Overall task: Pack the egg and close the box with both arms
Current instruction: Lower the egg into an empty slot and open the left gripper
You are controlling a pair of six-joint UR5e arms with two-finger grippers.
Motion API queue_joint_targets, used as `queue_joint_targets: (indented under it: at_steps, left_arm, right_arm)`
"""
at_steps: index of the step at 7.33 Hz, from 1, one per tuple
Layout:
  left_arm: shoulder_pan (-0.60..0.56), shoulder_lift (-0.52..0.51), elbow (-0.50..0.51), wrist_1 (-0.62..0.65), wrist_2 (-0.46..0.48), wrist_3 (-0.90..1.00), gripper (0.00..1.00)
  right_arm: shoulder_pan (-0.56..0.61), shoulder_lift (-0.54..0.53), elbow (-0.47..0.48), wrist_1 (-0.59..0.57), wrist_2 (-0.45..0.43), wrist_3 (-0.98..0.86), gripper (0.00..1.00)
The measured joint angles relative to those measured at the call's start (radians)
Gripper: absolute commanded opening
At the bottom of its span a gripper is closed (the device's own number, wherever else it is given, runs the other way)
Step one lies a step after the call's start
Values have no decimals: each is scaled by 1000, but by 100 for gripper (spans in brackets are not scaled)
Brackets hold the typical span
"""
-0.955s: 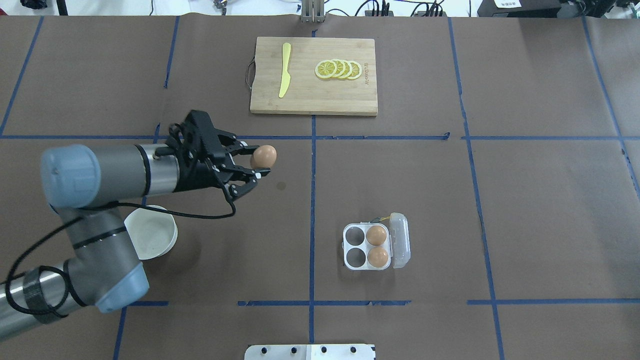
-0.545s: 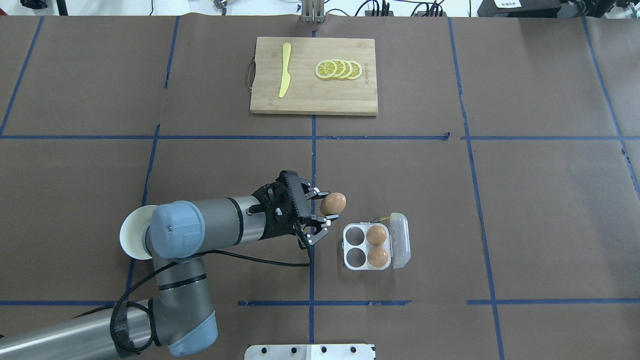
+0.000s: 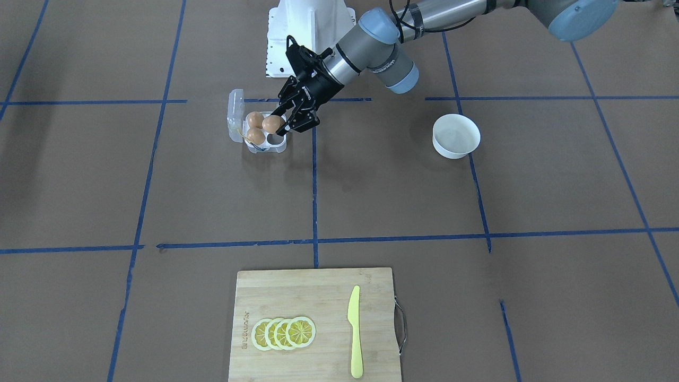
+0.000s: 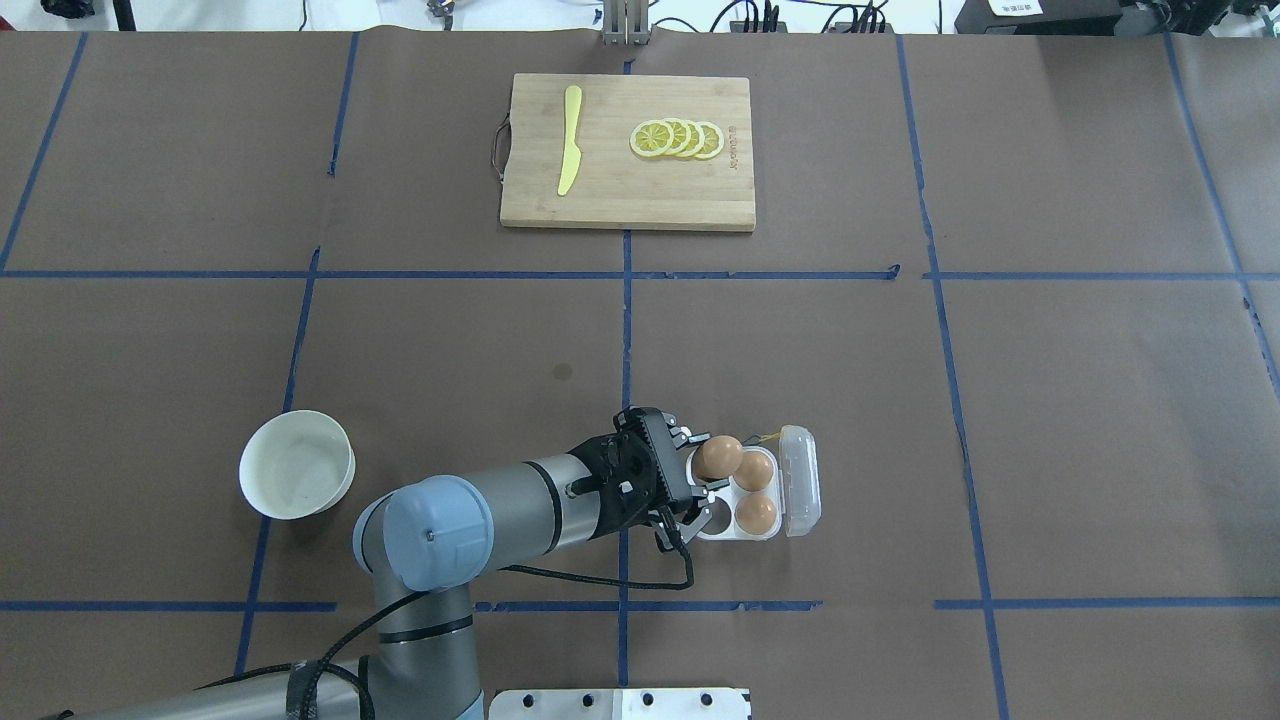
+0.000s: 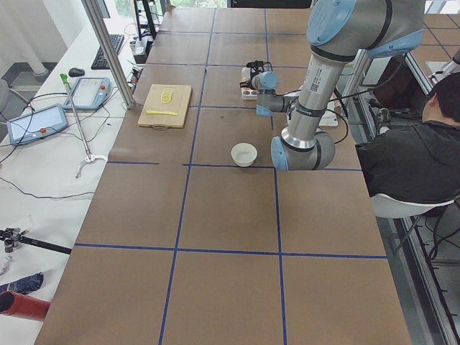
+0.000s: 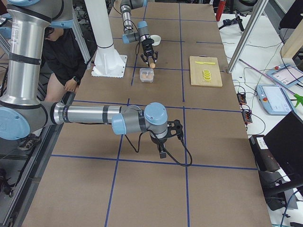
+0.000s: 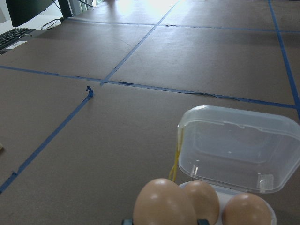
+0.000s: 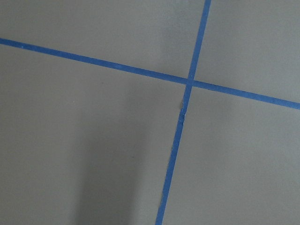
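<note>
Overhead exterior: egg (image 4: 718, 456) over box (image 4: 803, 482)

Not much I could read from my seat. The cutting board (image 3: 318, 302) carried a burnt-in brand mark (image 3: 245, 339) along its edge beside the lemon slices (image 3: 284, 333). Its letters ran sideways and were too small for me to make out. White lettering (image 3: 306, 88) sat on the black body of the left hand (image 3: 279, 123), and more print (image 3: 388, 64) on the wrist joint of the left arm (image 3: 360, 50); both were blurred. From the left-side camera a code sticker (image 5: 314, 83) showed on that arm's upright tube, unreadable too. Nothing legible anywhere on the counter (image 3: 477, 185).
</note>
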Motion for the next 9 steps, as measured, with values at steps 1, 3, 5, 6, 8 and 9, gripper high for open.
queue_joint_targets:
  at_steps: [1, 3, 5, 6, 8, 9]
  left_arm:
    - [12, -2, 0, 0, 5, 0, 40]
    - [19, -3, 1, 0, 7, -1, 63]
    - [22, -4, 1, 0, 7, -1, 65]
    - [23, -4, 1, 0, 8, -2, 65]
    - [25, -4, 0, 0, 8, -2, 65]
    - [25, -4, -4, -2, 8, -7, 65]
  right_arm:
    - [1, 0, -1, 0, -1, 0, 100]
    - [3, 0, -5, -1, 0, 0, 100]
    - [4, 0, -8, -1, 0, 1, 100]
    - [5, 0, -10, -1, 0, 0, 100]
    - [6, 1, -12, -1, 0, -1, 100]
    - [6, 2, -13, -1, 0, -1, 100]
